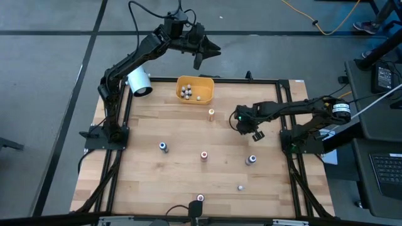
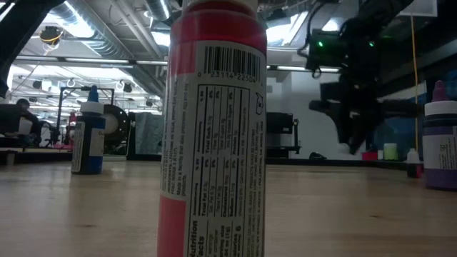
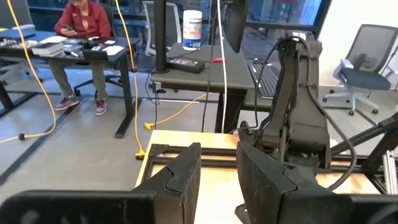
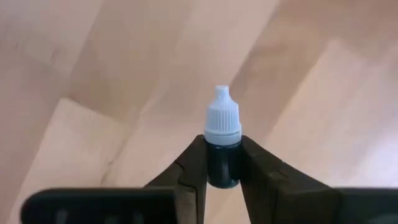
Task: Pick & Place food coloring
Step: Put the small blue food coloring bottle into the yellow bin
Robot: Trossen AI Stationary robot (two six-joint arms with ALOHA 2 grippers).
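Note:
Food coloring bottles stand scattered on the wooden table (image 1: 144,182): an orange-capped one (image 1: 211,113), a blue one (image 1: 162,147), a red one (image 1: 204,155), a purple one (image 1: 251,160), a small white one (image 1: 240,187) and a red one (image 1: 200,198) at the near edge. Several more lie in the yellow bin (image 1: 207,94). My right gripper (image 1: 254,130) is right of centre, shut on a dark bottle with a white cap (image 4: 222,115). My left gripper (image 1: 200,56) hangs high beyond the bin, open and holding nothing (image 3: 217,158). My right gripper pinches the bottle's dark body (image 4: 222,163) between its two fingers, just below the white cap. The fingers come steeply from above. The cap end sticks out past the fingertips. In the low view the gripper (image 2: 350,125) hangs above the table top.
A big white cylinder (image 1: 139,82) lies at the far left corner. A black frame (image 1: 188,79) edges the table. In the low view the red bottle (image 2: 214,128) fills the foreground. A person sits at a desk (image 3: 81,25) beyond the table.

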